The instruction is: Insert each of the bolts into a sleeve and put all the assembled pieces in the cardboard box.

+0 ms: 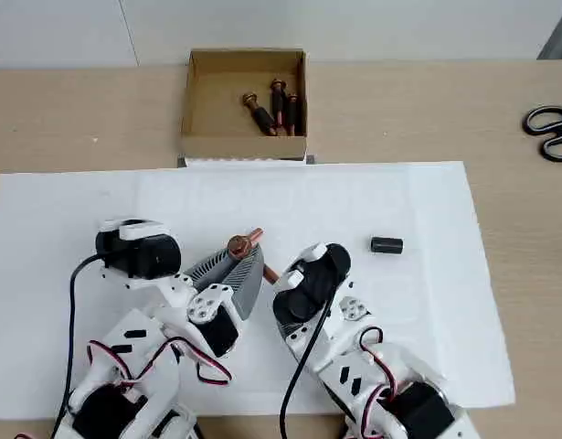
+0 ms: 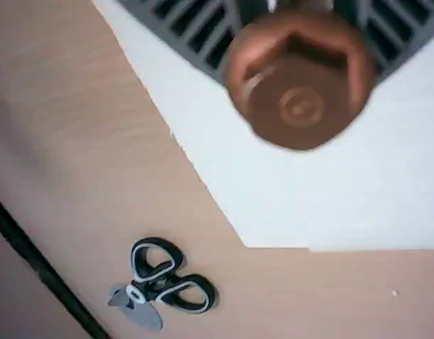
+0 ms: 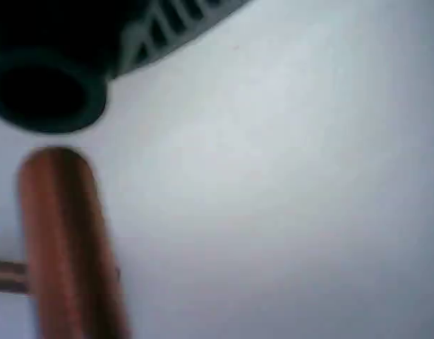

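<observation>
Bolt [image 1: 242, 243] [image 2: 298, 85], copper-coloured with a hexagonal head, is clamped in the left end effector [image 1: 247, 256] above the white sheet [image 1: 427, 201]. Its ribbed grey fingers [image 2: 181, 25] are closed onto the bolt from both sides, and the head faces the left wrist camera. The right end effector [image 1: 277, 274] lies just beside the left one, near the middle of the sheet. Whether it is open or closed cannot be told. In the right wrist view a black sleeve [image 3: 47, 95] is seen end-on close to this end effector, with a copper rod [image 3: 65, 240] [image 1: 270, 273] just beside it.

Counts: one bolt is held. One loose sleeve [image 1: 387, 245] lies on its side on the sheet, apart from both arms. The assembled pieces [image 1: 278, 105] lie together against the right wall of the cardboard box [image 1: 194, 101]; there appear to be three, though they overlap. The box stands on the tabletop [image 1: 79, 110], touching the far edge of the sheet. One pair of scissors [image 1: 550, 133] [image 2: 164, 286] lies on the tabletop, well apart from the sheet.
</observation>
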Controlling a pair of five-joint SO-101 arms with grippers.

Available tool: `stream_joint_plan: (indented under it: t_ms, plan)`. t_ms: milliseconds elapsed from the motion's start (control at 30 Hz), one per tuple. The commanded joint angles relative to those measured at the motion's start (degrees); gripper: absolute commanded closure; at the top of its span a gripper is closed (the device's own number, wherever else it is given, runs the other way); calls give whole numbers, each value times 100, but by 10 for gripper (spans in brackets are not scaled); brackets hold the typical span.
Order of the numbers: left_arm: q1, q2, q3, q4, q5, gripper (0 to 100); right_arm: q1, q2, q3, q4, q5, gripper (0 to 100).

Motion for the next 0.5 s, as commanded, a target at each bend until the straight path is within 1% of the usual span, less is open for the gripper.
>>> stream_joint_plan:
  t_ms: [0,167,467]
  plan:
    - [35,-62,-31,62,0,994,-48,-57,-62,-171,176,995]
    - [35,-62,-31,70,0,994,-48,-259,-35,-558,624,995]
    - [35,-53,101,62,0,994,-48,-523,167,-585,651,995]
